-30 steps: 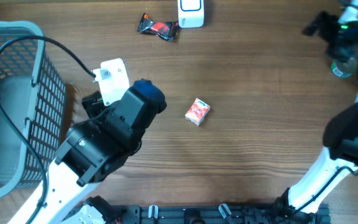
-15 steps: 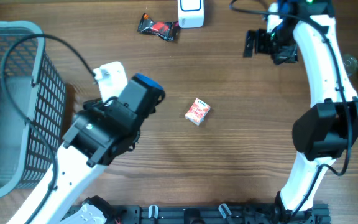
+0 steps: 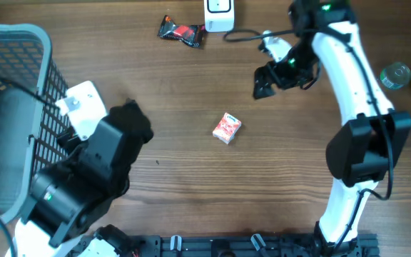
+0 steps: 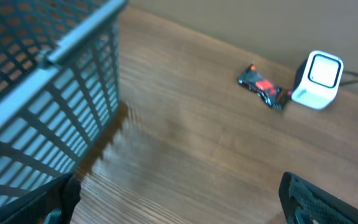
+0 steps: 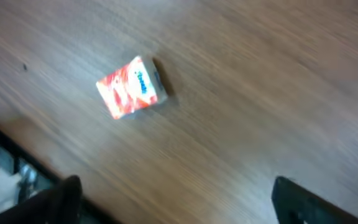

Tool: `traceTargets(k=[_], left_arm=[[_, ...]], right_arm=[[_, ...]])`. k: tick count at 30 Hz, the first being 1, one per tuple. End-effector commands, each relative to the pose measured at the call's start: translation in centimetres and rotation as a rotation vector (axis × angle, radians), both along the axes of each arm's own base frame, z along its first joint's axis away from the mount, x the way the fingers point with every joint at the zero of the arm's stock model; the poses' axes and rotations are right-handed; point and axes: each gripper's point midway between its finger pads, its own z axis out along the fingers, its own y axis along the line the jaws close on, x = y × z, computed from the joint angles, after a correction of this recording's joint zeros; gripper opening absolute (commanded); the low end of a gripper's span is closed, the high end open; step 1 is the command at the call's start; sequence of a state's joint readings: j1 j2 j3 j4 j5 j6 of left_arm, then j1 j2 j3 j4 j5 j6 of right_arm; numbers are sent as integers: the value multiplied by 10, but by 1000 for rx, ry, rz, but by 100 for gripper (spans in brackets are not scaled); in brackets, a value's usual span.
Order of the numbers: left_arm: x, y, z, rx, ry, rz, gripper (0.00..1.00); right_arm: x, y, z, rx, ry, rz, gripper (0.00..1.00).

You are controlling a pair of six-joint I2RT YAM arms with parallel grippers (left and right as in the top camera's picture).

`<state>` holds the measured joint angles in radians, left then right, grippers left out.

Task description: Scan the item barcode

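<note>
Left arm (image 3: 84, 178) showing bulky black joint housing, white lower link (image 3: 34, 235), white plate (image 3: 84, 107) mounted near wrist, black cable (image 3: 16, 86) looping off. Right arm (image 3: 348, 64) wearing glossy white tubular links, black elbow joint (image 3: 366, 150), green light (image 3: 327, 7) glowing up top. Right gripper (image 3: 262, 84) appearing black, dark fingertips (image 5: 303, 199) framing wrist view.

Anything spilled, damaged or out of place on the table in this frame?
Nothing stands out. The small red box lies flat and looks intact; the dark wrapper sits beside the white scanner. No spill visible.
</note>
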<state>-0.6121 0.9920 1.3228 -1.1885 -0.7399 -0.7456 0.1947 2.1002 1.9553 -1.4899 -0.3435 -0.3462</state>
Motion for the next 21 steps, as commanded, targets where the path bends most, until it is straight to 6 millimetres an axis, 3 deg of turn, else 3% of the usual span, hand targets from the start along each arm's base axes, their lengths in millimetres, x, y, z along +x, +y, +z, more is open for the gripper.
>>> traceTargets(k=[1,4,11,18,21], left_arm=[[-4,15,8,45,-32,43,100],[-7,16,5,57,-16,43,100],[-11,20,2,79,6,46,100],[-11,27,7,111,-11,75,100],[-15,32,10,126,-22,91,100]], right_arm=[[-15,15,-34,-89,12,64,100],[-25,25,-55,-130,24,80,100],[-56,57,-82,-154,53,172,100],[-39,68,-115,-307,-140,204,100],[-37,63,-131,-358,-192,199,100]])
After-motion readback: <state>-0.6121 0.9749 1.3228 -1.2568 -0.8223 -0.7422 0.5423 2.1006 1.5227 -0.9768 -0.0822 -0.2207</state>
